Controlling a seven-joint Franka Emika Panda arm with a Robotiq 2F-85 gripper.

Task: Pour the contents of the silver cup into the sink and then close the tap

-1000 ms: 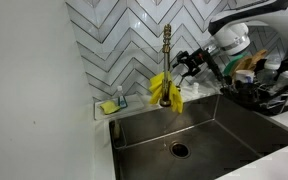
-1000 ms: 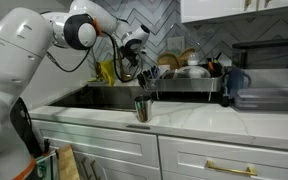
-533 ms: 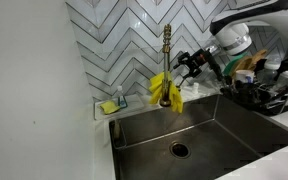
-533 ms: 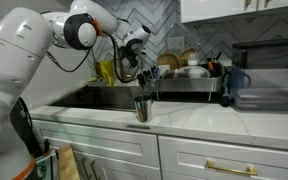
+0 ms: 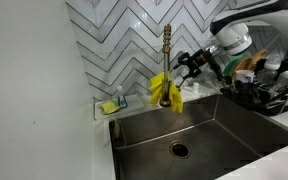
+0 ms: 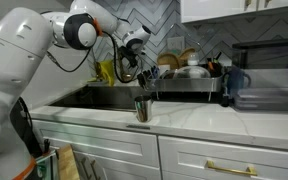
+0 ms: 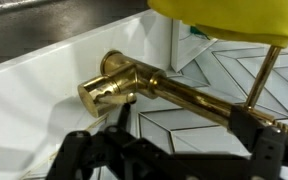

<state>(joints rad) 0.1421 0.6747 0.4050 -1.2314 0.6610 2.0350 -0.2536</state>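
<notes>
The tap (image 5: 167,50) stands upright at the back rim of the sink (image 5: 229,128), against the zigzag tile wall. A yellow cloth (image 5: 164,90) hangs over the tap's lower stem.

The tool (image 5: 185,65) hovers just beside the tap at mid-stem height, on the side where the dish rack (image 5: 269,92) stands, and points at the tap. In the wrist view its black fingers (image 7: 267,150) are spread wide with nothing between them. The brass body of the tap lies just ahead of them, and I cannot tell whether they touch it.

The drain (image 5: 179,150) lies in the sink floor below the tap.

The cup (image 6: 142,108) stands upright on the bench (image 6: 189,120) at the sink's front edge, across the basin from the tap and well apart from the tool. Its contents cannot be seen.

A soap dish (image 5: 111,105) sits on the back ledge, on the tap's far side from the tool.
</notes>
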